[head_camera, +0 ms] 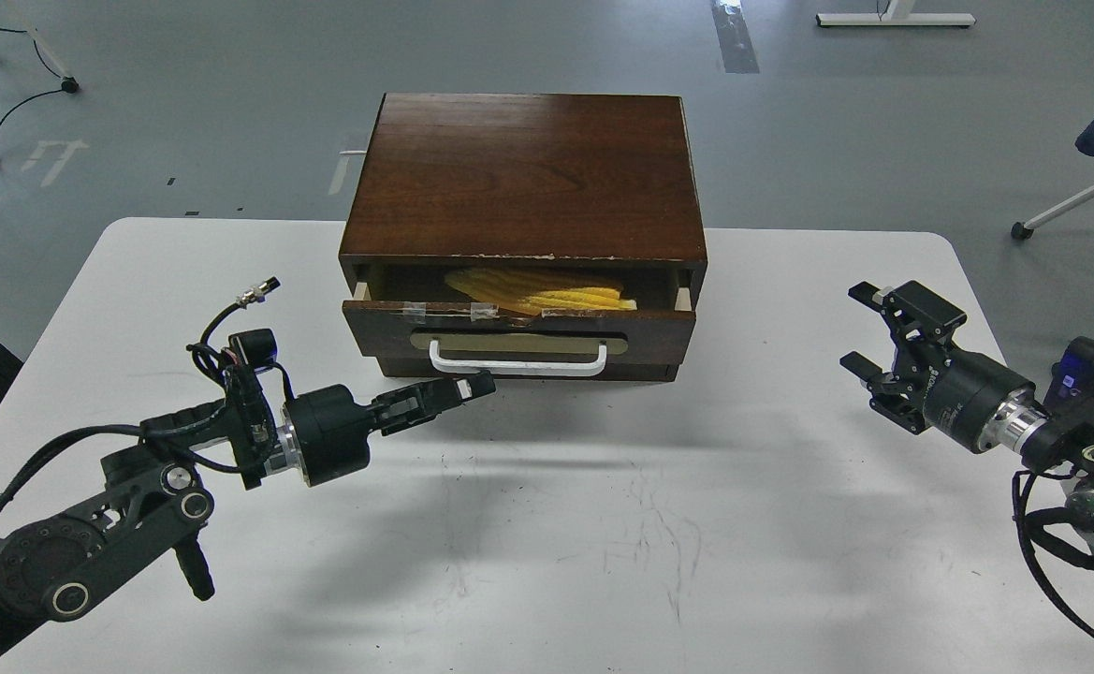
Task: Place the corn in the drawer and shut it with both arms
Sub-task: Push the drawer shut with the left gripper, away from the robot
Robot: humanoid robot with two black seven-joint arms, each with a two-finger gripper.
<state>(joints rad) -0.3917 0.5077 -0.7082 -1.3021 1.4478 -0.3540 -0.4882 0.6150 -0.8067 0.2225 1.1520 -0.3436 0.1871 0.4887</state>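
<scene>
Already the bright yellow kernelled corn cob (547, 291) is seen lying inside the dark brown wooden drawer (518, 323), left slightly ajar. The black left gripper (472, 385) is closed empty, its tip just below the white bar handle (517, 360); the right gripper (863, 329) is spread open, well apart. The stiff front is judged best pushed flat beside the handle.

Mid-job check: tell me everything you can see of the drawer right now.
The drawer sits in the dark wooden cabinet on the white table, pulled out only slightly. Its dark brown wood front carries a white bar handle on a brass-coloured plate, and its top edge is chipped and taped. The inside looks dark, and the yellow corn lies in it. The left gripper is at the front near the handle's left end; contact is unclear.
</scene>
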